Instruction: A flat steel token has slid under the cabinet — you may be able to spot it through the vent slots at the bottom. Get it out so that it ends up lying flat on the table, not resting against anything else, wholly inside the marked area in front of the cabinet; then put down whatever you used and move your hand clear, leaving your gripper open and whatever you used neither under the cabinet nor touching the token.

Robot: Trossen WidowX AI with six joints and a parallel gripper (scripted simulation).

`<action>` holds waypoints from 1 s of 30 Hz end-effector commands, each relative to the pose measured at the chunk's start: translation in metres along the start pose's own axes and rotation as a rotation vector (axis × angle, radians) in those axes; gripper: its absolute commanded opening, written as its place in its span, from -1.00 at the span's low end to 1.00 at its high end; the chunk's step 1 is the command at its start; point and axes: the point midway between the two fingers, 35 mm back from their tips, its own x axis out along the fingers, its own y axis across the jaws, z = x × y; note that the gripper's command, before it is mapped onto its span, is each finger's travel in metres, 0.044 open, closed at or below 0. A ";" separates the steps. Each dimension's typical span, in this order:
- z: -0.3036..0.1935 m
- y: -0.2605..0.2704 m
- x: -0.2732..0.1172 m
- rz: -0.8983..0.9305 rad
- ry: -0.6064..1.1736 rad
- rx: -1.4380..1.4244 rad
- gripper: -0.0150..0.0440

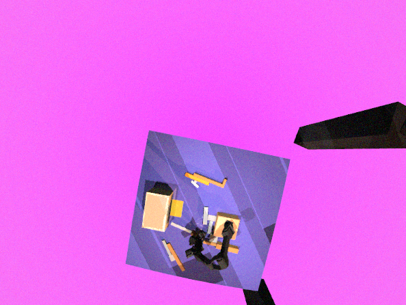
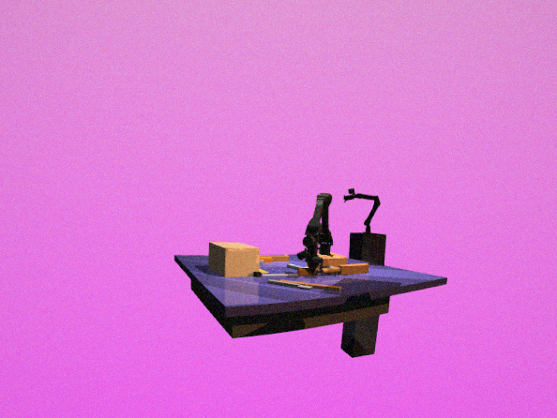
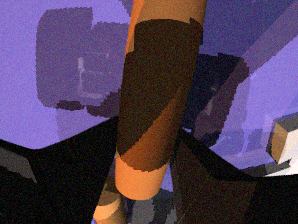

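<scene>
The beige cabinet (image 1: 157, 210) (image 2: 241, 261) stands at the table's left side. The yellow marked area (image 1: 177, 208) (image 2: 263, 271) lies in front of it. I cannot make out the steel token in any view. My gripper (image 1: 199, 234) (image 2: 313, 271) (image 3: 146, 127) is low over the table, shut on the orange handle of a long tool, with a finger on each side of the handle. The tool's pale rod (image 1: 181, 228) (image 2: 281, 275) points toward the cabinet. Its dark tip (image 2: 257, 274) is near the cabinet's front corner, beside the marked area.
An orange L-shaped piece (image 1: 215, 182) lies beyond the marked area with a small white piece (image 1: 195, 184). An orange stick (image 1: 176, 257) (image 2: 323, 286) lies nearer the table's front edge. Grey bars (image 1: 205, 216) and an orange block (image 1: 232, 249) (image 2: 354, 268) lie near the arm's beige base (image 1: 222, 223).
</scene>
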 end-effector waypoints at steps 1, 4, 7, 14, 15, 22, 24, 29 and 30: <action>0.000 0.000 0.000 0.000 0.000 0.000 0.13; 0.000 0.000 0.000 0.001 0.000 0.000 0.19; 0.000 0.000 0.000 0.001 -0.004 0.000 0.36; -0.001 0.000 0.001 0.001 -0.005 -0.003 0.42; -0.001 0.000 0.001 0.001 -0.005 -0.004 0.42; -0.001 0.000 0.004 0.001 -0.005 -0.003 0.42; -0.001 0.001 0.002 0.005 -0.004 -0.005 0.33; -0.001 0.001 0.002 0.005 -0.004 -0.005 0.02; -0.001 0.001 0.002 0.005 -0.004 -0.005 0.00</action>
